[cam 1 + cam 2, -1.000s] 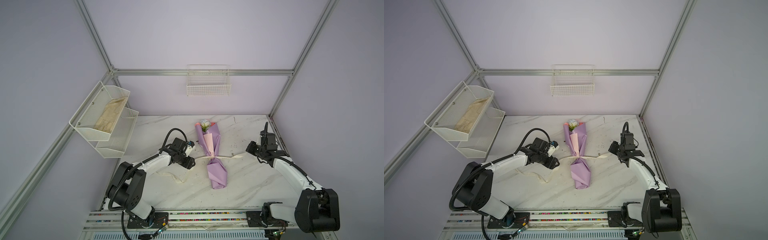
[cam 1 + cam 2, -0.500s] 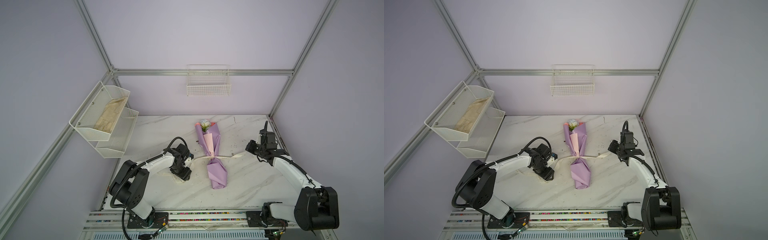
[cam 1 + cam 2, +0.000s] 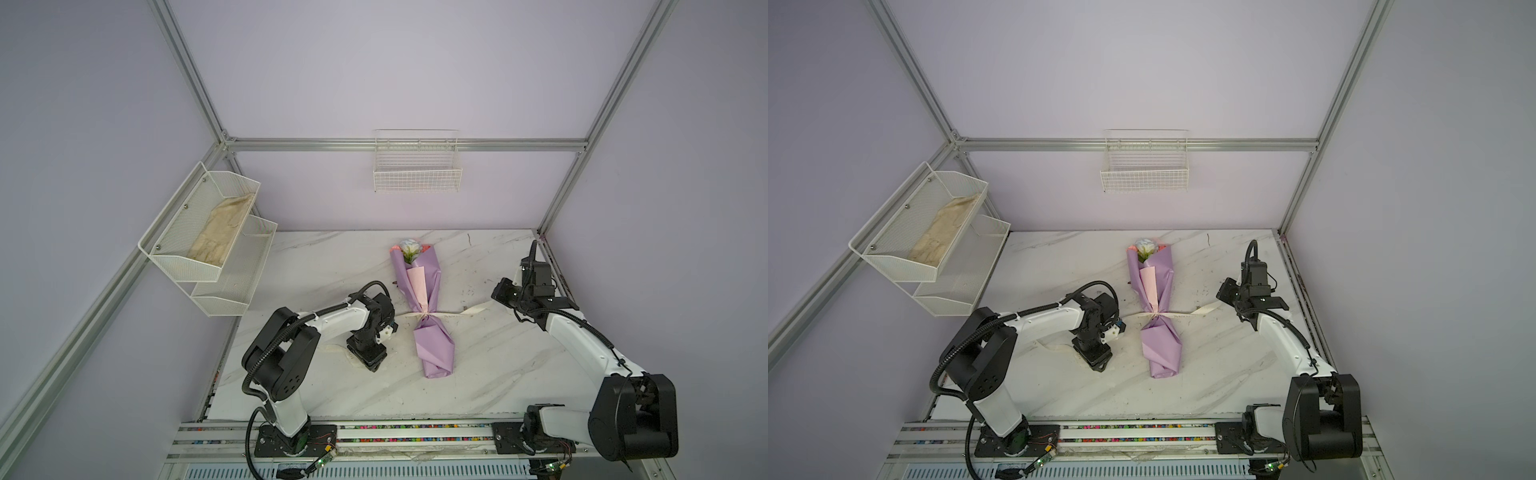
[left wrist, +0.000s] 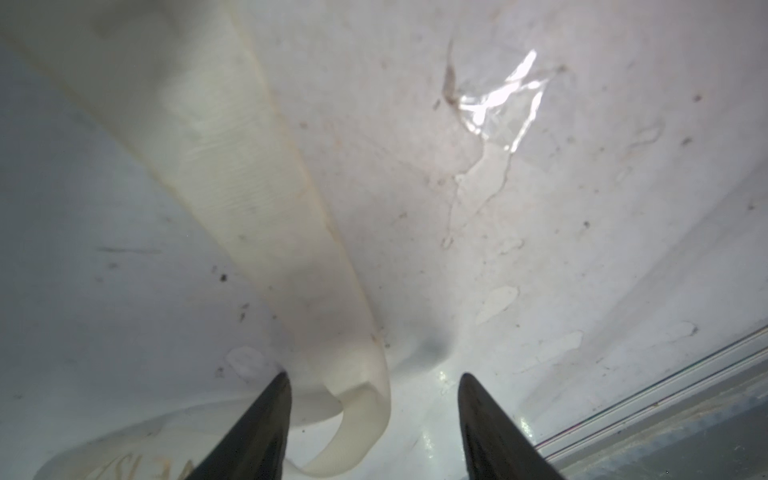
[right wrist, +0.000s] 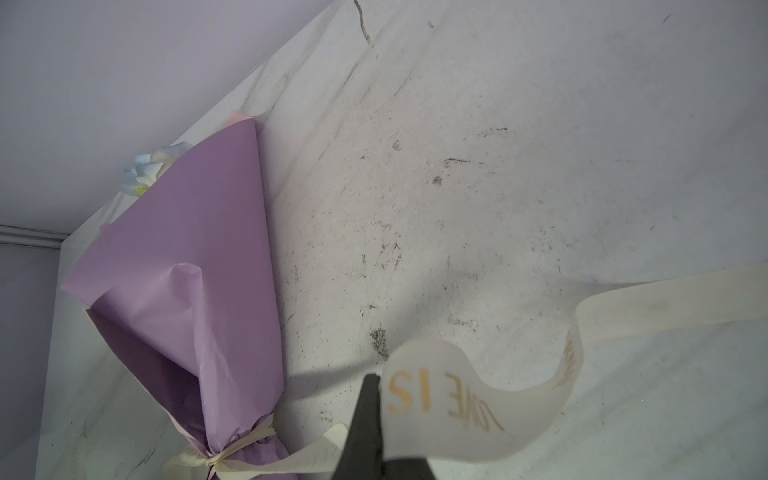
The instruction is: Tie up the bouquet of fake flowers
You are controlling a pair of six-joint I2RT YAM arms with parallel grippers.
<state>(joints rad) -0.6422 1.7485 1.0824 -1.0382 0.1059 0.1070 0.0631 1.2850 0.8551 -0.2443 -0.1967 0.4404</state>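
1. Covering the work area is a white marbled table [image 3: 332, 266], scuffed and spotted, boxed in by lilac walls [image 3: 415, 83] and metal frame bars [image 3: 316, 144].
2. At 10 o'clock a two-tier mesh rack [image 3: 232, 286] hangs on the side wall with a beige cloth [image 3: 220, 232] in its upper tier. At 12 o'clock a wire basket [image 3: 417, 183] hangs on the back wall.
3. The left gripper [image 4: 374, 376] points down at the table, at 8 o'clock from the bouquet's waist. Its jaws are apart, straddling a curl of cream ribbon [image 4: 249, 208] without pinching it.
4. The bouquet [image 3: 432, 345] lies flat mid-table, blooms toward 12 o'clock and tail toward 6. It is wrapped in lilac with a pink inner flap, a pale blue-white rose [image 3: 409, 247] peeks out, and the ribbon's knot [image 3: 424, 316] cinches its waist.
5. The right gripper [image 5: 370, 380], at 3 o'clock from the knot, has its jaws together, clamped on the ribbon's lettered end.
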